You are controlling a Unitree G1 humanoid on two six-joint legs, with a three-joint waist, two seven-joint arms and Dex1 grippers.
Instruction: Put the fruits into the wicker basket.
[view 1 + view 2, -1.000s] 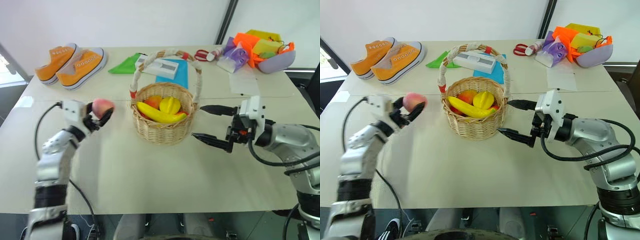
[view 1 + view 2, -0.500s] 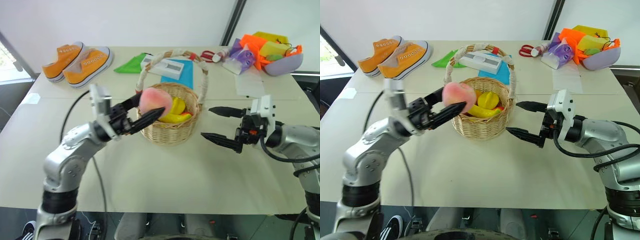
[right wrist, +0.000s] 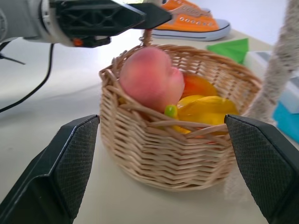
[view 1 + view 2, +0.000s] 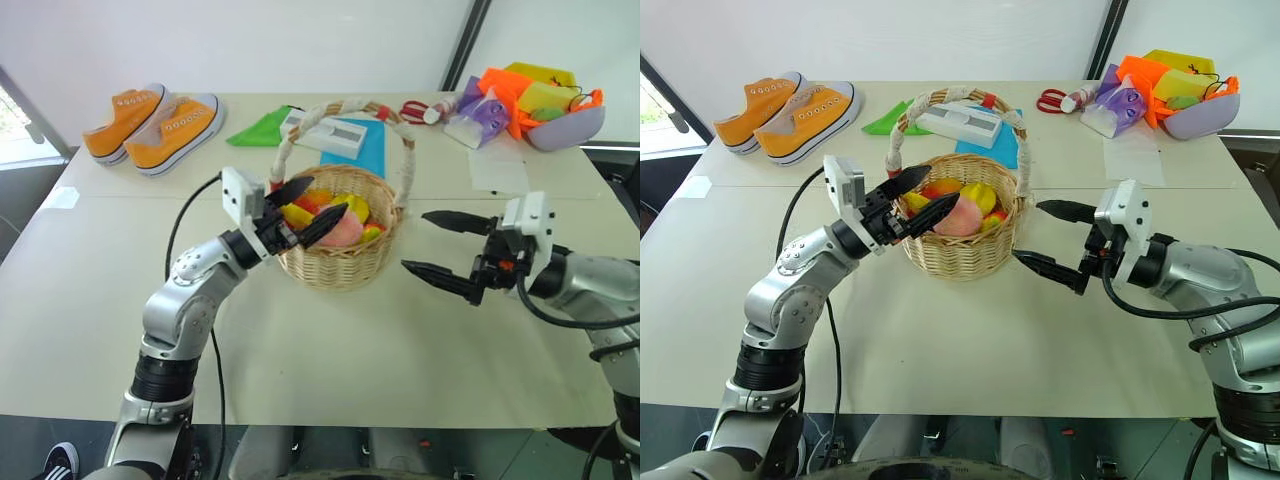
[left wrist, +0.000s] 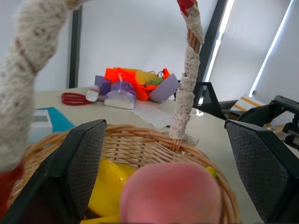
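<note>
I see my left hand (image 4: 305,208) spread wide over the basket (image 4: 345,262), peach (image 4: 345,232) inside, and my right hand (image 4: 437,245) wide, empty beside it.

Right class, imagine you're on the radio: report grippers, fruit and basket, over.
Left gripper open at the basket rim. Right gripper open, empty, beside the wicker basket. Peach lying in the basket on the banana. Nothing in the way.

Cream worktop (image 4: 330,360), seam running across mid-depth. On it: wicker basket (image 4: 345,262) near centre; orange sneakers (image 4: 150,122) side by side at far left; green sheet (image 4: 258,129), white box (image 4: 332,132) on a blue sheet (image 4: 362,152) behind the basket; red scissors (image 4: 412,110), white paper (image 4: 500,167), purple bowl (image 4: 570,128) with orange clutter far right.
</note>
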